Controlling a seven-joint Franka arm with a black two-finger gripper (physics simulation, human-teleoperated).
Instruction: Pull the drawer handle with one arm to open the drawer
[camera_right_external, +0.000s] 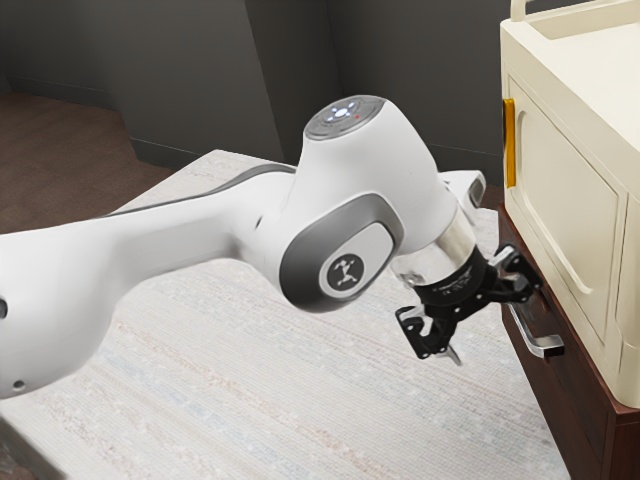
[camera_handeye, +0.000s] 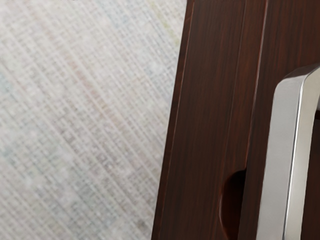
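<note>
Black pincer (camera_right_external: 494, 322) stands spread wide, seemingly near the silvery drawer handle (camera_right_external: 546, 346).

Exterior view: you have soft, fairly even light, apparently from above. Cream cabinet (camera_right_external: 565, 170): top brighter than side. Tabletop (camera_right_external: 200, 400) bright; walls (camera_right_external: 400, 60) dim. White arm (camera_right_external: 395, 165) shades to grey beneath; its metal collar (camera_right_external: 455, 245) glints, and small bluish-white lamps (camera_right_external: 342, 111) glow on the joint cap.

Wrist view: you read pale tabletop against dark drawer front (camera_handeye: 210, 100). Drawer handle (camera_handeye: 282, 150) shows a bright streak along its edge; the recess (camera_handeye: 234, 205) sits in deep shadow.
</note>
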